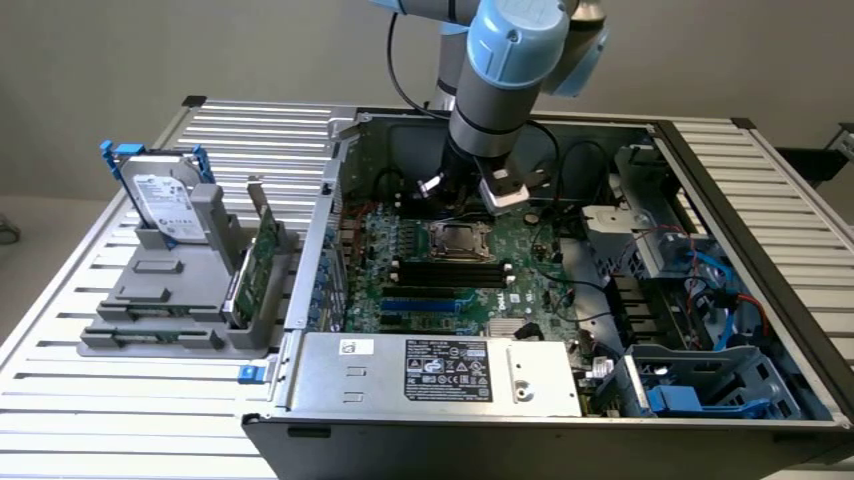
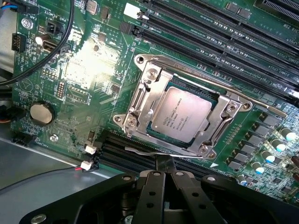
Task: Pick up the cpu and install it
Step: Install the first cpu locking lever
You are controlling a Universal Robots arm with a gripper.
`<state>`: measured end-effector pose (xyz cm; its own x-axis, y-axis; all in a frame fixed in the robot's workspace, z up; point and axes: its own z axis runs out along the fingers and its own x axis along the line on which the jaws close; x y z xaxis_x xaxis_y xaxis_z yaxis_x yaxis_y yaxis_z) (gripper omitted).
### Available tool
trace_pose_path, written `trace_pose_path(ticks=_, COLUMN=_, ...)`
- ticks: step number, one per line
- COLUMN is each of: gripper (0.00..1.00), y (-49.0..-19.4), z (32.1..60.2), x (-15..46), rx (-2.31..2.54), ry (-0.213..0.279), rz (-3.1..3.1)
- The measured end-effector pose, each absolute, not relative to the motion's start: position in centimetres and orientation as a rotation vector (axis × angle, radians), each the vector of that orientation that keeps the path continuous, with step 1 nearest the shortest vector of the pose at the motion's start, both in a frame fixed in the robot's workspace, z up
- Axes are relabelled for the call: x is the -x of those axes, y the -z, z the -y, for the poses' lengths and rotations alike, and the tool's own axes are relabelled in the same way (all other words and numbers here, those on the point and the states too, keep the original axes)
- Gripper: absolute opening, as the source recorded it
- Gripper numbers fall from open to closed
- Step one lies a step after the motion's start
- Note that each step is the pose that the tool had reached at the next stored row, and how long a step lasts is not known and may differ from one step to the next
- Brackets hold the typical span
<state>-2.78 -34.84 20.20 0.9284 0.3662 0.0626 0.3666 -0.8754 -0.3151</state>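
Wrist view: the cpu (image 2: pixel 183 114) lies flat in the socket (image 2: pixel 140 100), dull silver top facing up, with the socket's metal frame around all 4 of its sides; the tool (image 2: pixel 164 164) is fully closed, its 2 dark fingers pressed together with nothing held between them; its tip stands just beside the socket's edge and apart from the cpu, and whether it touches the board there I cannot tell; long black memory slots (image 2: pixel 210 37) run along the side of the socket opposite the tool; a round coin battery (image 2: pixel 41 113) sits on the green board well apart from the socket; a black cable (image 2: pixel 65 42) curves over the board beyond the battery, farther still from the socket.

Exterior view: the arm (image 1: pixel 501 90) comes down into the open computer case (image 1: pixel 534 445), ending right above the socket; the grey power supply (image 1: pixel 441 370) with its black label sits inside the case, near the socket; outside the case, well away from the socket toward the exterior view's left, a hard drive (image 1: pixel 171 205) stands upright in a grey holder (image 1: pixel 160 300) on the slatted tabletop (image 1: pixel 120 400).
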Motion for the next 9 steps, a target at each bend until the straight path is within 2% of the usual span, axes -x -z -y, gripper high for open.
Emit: trace_pose_path(ticks=9, gripper=0.11, y=-20.23, z=34.84, x=2.84, rx=2.762, ry=-0.001, rz=0.539)
